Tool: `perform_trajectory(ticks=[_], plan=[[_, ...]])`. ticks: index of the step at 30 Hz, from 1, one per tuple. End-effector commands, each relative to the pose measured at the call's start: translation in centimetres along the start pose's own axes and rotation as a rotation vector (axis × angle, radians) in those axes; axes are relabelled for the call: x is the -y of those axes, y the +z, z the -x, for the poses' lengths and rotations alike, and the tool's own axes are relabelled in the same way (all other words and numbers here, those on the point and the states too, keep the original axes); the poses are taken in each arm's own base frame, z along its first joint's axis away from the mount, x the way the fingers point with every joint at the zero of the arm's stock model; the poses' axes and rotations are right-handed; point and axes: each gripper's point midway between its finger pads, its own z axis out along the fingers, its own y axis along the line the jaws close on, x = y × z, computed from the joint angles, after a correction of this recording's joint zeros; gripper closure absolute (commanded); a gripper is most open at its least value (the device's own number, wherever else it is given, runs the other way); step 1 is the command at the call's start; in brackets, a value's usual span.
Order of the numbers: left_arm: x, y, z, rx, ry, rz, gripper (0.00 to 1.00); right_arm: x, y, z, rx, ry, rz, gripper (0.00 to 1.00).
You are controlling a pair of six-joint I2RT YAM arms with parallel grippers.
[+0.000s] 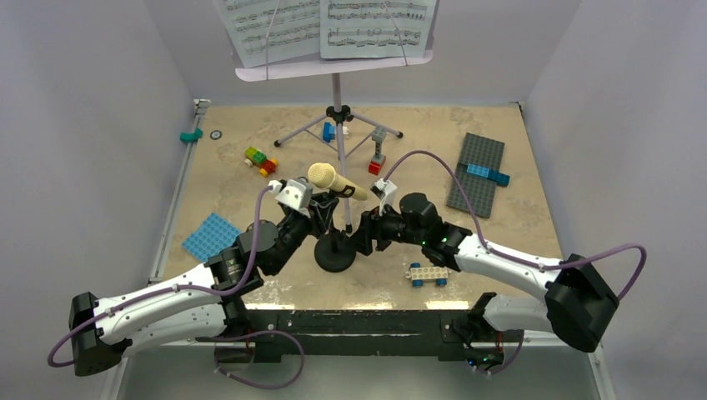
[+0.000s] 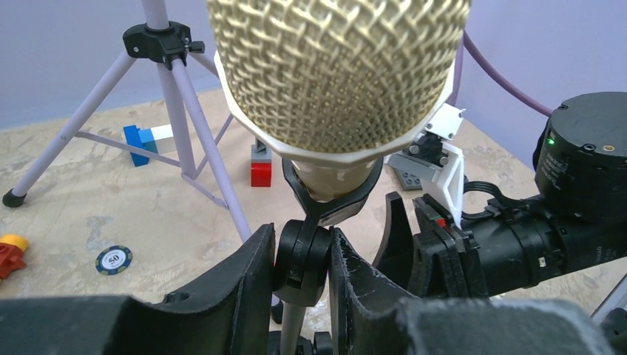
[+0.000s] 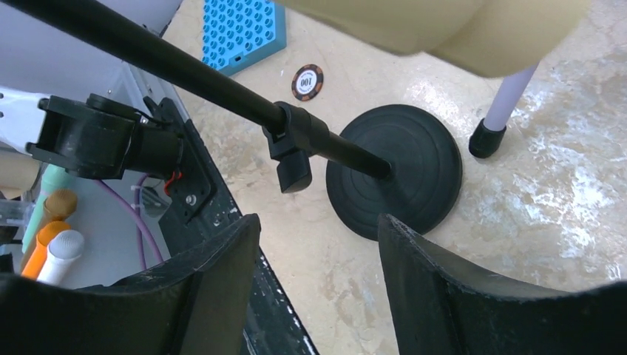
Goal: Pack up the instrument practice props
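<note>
My left claw (image 2: 302,255) is clamped on the swivel joint of the black mic stand (image 3: 399,177), right under the clip that holds the yellow microphone (image 2: 336,66). The microphone's head fills that view and runs past the top edge. My right claw (image 3: 318,222) is spread, with nothing between its fingers. It sits near the stand's pole, and the round base rests on the table (image 1: 517,208) beyond. From above, only my left claw's fingertips are hidden under the wrist and the microphone. Behind them the lilac music stand (image 1: 337,108) is upright, and its sheet pages (image 1: 367,29) are cut off at the top.
</note>
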Motion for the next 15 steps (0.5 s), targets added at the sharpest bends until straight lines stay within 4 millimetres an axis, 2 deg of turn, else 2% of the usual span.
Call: perform_trajectory(ticks=[1,7,9,12,15], plan=[[-0.1,-0.2,-1.2,-0.056,-0.049,0.028,1.00,-3.3,0.6,4.1,0.100,-0.048,0.110,0.37],[-0.2,-0.3,-1.6,-0.070,-0.049,0.035,1.00,-3.6,2.0,4.7,0.093,-0.048,0.126,0.41],[-0.3,-0.3,-1.7,-0.070,-0.049,0.035,1.00,-3.6,2.3,4.7,0.085,-0.050,0.130,0.47],[-0.4,-0.5,-1.8,-0.072,-0.047,0.039,1.00,-3.4,2.7,4.1,0.070,-0.054,0.127,0.54],[-0.6,-0.6,-1.9,-0.074,-0.044,0.041,1.00,-2.9,2.7,3.4,0.059,-0.059,0.114,0.55]])
